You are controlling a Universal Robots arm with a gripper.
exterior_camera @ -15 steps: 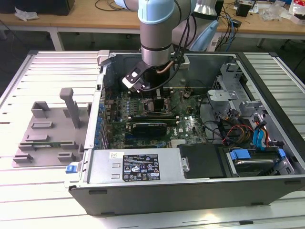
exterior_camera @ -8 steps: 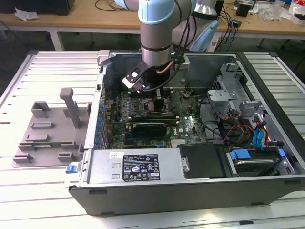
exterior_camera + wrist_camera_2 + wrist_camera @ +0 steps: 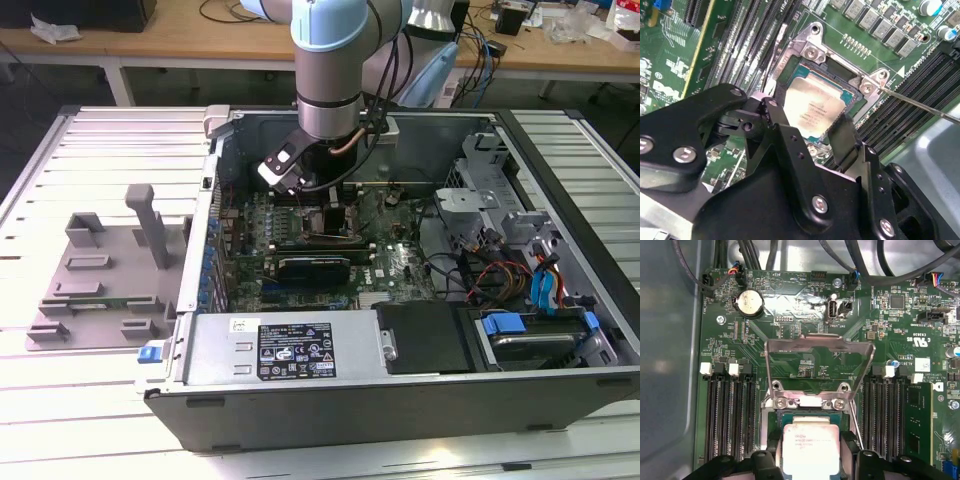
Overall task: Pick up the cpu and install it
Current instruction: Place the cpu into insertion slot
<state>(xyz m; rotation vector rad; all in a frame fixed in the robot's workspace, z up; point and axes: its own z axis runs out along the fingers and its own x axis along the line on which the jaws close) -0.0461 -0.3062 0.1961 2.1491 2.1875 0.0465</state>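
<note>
cpu [image 3: 812, 102] [image 3: 811, 452] lies flat within socket frame [image 3: 810, 401]. Fully seated or not: cannot tell. Square, so no long axis.
Gripper [image 3: 811, 127] directly over it, narrow, clamped on cpu's two opposite edges.
Load plate [image 3: 820, 342] swung up and open, just beyond cpu's one free edge.
Lever [image 3: 920, 102] unlatched, off to one side.
Memory slots [image 3: 730, 415] flank socket on both sides.
Free room judged upward only.

Robotics lab; slatted metal bench [image 3: 80, 410]; opened computer [image 3: 400, 400]
</note>
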